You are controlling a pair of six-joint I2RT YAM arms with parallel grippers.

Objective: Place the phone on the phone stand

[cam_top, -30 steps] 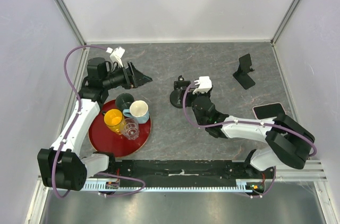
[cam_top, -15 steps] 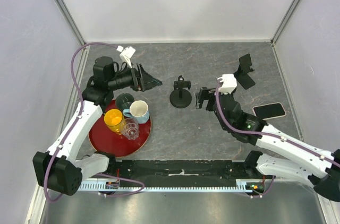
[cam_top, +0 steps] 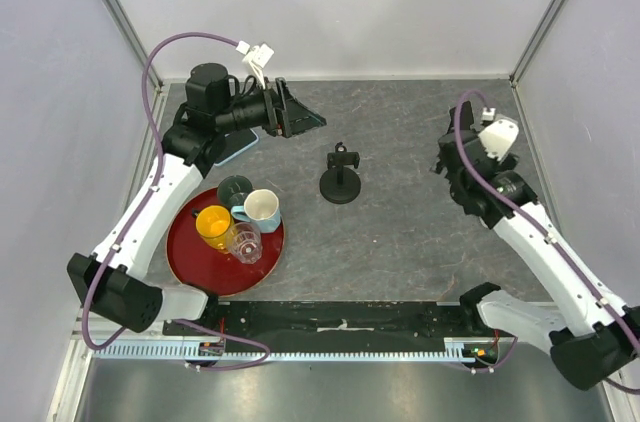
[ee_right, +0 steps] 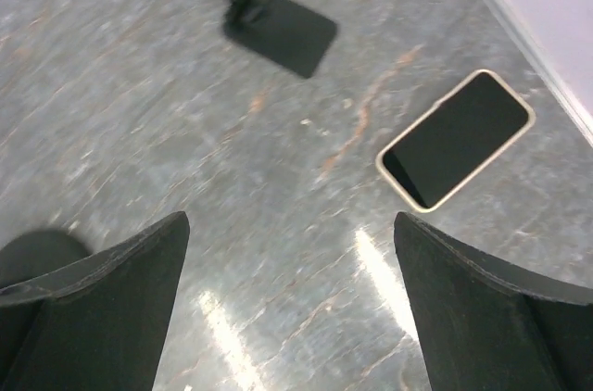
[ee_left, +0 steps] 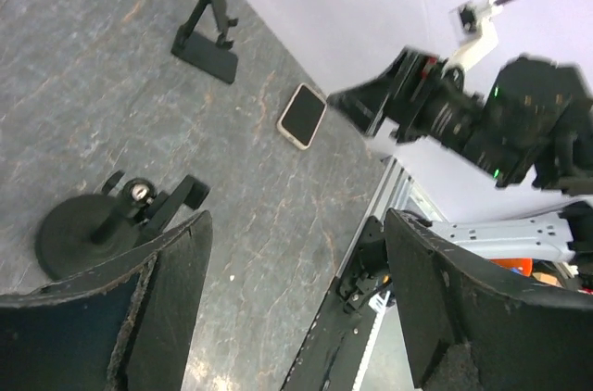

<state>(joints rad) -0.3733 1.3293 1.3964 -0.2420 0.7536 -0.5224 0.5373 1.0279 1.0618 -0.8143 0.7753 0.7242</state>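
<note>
The right gripper (ee_right: 289, 224) hangs wide open above the phone (ee_right: 456, 139), which lies flat on the table (ee_right: 139, 132) near the stand (ee_right: 283, 37). I'd say it is lining up a grab. The left gripper (ee_left: 296, 220) is open too and empty, out of the way.

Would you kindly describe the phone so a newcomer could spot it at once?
On the grey table, look along the right-hand wall, beside the black folding stand. The phone lies flat there, apart from it: a slim dark rectangle with a pale rim, unlike anything nearby.
</note>
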